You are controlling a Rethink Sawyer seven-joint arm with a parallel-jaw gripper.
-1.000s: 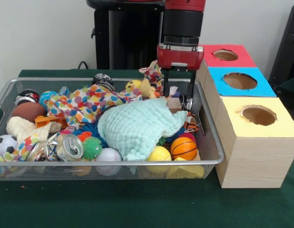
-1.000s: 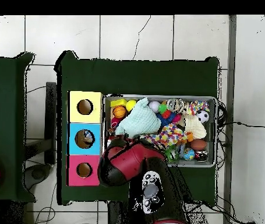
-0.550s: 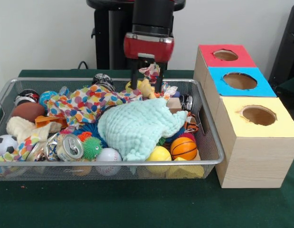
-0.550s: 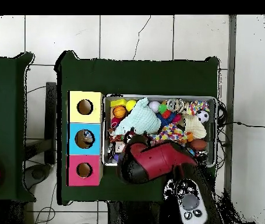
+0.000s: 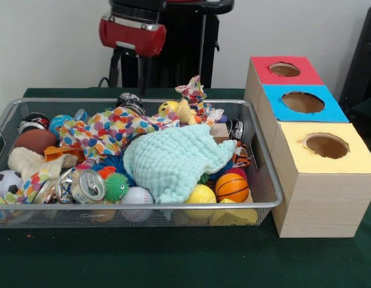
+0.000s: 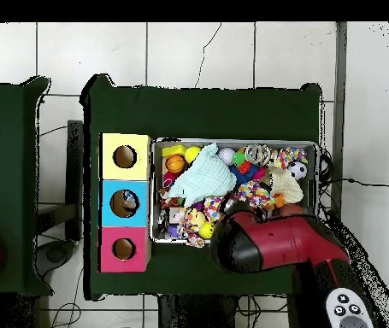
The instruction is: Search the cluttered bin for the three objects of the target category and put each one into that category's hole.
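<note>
- The gripper [image 5: 130,75] hangs above the wire-mesh bin's [image 5: 266,180] back edge, left of centre in the front view; its jaws are parted and hold nothing.
- The bin is heaped: a mint green cloth [image 5: 173,159] in the middle, a polka-dot cloth [image 5: 107,131], an orange basketball [image 5: 232,186], a yellow ball [image 5: 201,195], a crushed can [image 5: 87,185].
- Just beside the bin stand the red box [image 5: 285,71], blue box [image 5: 302,102] and yellow box [image 5: 326,147], each with a round hole.

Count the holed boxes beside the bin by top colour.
red box: 1
blue box: 1
yellow box: 1
Total: 3
</note>
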